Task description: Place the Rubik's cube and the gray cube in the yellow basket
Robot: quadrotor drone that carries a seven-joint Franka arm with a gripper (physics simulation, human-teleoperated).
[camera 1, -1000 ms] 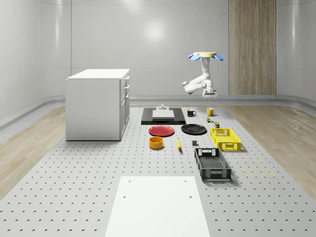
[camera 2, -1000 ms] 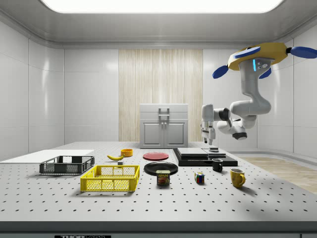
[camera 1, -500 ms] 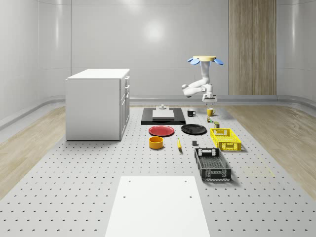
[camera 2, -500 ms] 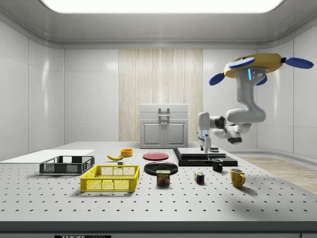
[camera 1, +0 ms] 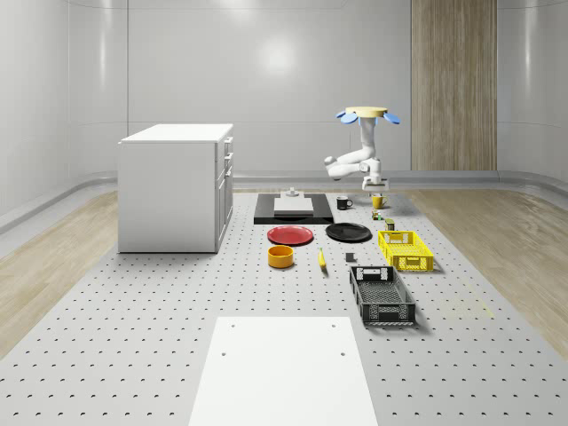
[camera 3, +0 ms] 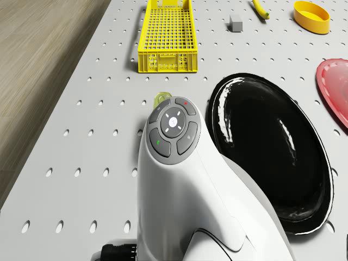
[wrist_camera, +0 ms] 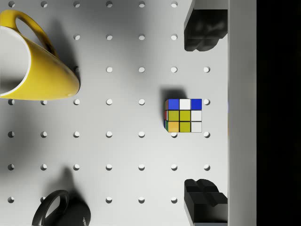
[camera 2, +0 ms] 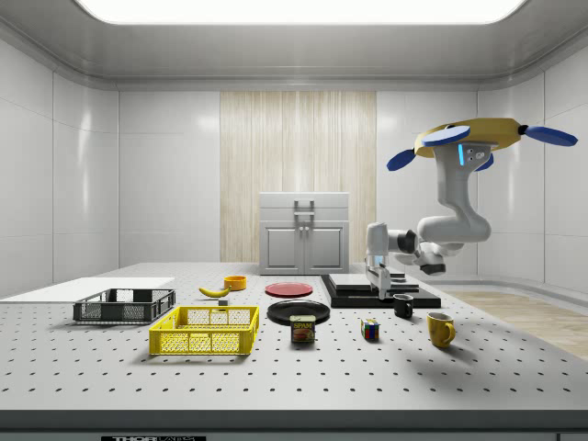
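Observation:
The Rubik's cube [wrist_camera: 183, 115] sits on the perforated table near the yellow mug [wrist_camera: 33, 66] and the black mug [wrist_camera: 61, 212]; it also shows in the side view [camera 2: 370, 330]. My gripper [wrist_camera: 202, 115] hangs above it, open, with one dark fingertip [wrist_camera: 203, 30] on either side and nothing held. From the side, the gripper [camera 2: 378, 288] is still well above the cube. The drone [camera 1: 368, 114] hovers over the far right of the table. The yellow basket [camera 1: 406, 249] stands empty further along the table, and the small gray cube [camera 3: 236, 22] lies beside it.
A spam can [camera 2: 302, 329] stands between the Rubik's cube and the basket. A black plate [camera 3: 272, 147], red plate [camera 1: 291, 235], orange bowl [camera 1: 280, 256] and banana [camera 3: 261, 9] lie mid-table. A black crate [camera 1: 382, 295], a black slab [camera 1: 294, 209] and a white cabinet [camera 1: 176, 186] are also there.
The drone has sunk lower over the far right of the table, and the arm has brought the open gripper down closer to the Rubik's cube. No object has moved.

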